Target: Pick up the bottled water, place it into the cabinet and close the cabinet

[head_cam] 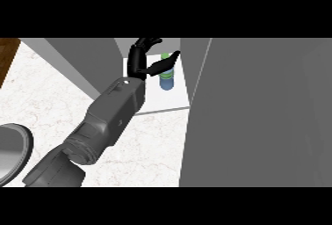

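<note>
Inside the cabinet (170,103), near its right wall, the bottle (167,79) stands on the white floor. One robot hand (144,59) is just beside it, thumb touching the bottle, fingers relaxed and open. Below lies the marble bench (45,96).

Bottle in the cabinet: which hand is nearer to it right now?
Left. The left hand is inside the cabinet, just left of the bottle; the right hand is not in view.

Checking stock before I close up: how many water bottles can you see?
1: a clear blue-tinted plastic water bottle with a green cap stands inside the grey cabinet, beside the left hand. The door may hide others.
</note>
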{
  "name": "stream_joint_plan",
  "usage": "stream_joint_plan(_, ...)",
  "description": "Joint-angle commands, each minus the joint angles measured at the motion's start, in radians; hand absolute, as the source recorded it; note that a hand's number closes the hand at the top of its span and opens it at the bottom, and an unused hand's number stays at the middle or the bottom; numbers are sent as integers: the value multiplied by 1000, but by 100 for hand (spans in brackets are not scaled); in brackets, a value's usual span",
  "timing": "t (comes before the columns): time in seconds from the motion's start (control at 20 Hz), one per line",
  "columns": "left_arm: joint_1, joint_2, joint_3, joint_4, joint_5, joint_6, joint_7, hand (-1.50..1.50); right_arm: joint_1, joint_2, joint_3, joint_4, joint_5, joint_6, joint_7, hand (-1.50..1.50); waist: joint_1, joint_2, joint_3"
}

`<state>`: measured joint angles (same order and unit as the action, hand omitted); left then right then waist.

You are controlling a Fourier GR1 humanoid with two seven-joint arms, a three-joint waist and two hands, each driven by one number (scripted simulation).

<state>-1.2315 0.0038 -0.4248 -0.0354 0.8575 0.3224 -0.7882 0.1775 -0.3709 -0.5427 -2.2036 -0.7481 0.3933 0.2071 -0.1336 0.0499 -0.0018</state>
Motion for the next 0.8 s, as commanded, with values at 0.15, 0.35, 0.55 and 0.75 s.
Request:
stream_joint_plan(0.15, 81, -4, 20, -81, 16, -28, -68, 150, 51, 32, 10, -36, 20, 29, 0, -150, 10, -19, 1)
stream_joint_plan(0.35, 103, -4, 22, -114, 22, -34, -68, 150, 50, 25, 2, -51, 28, 34, 8, -150, 29, -25, 1)
stream_joint_plan(0.55, 222, -4, -11, -228, 37, -67, -72, 150, 40, 3, -17, -16, 15, 64, 11, -150, 55, -35, 1)
stream_joint_plan(0.75, 245, -4, -30, -278, 38, -136, -37, 150, 76, 27, -18, -112, 27, 32, 60, -150, 92, -44, 1)
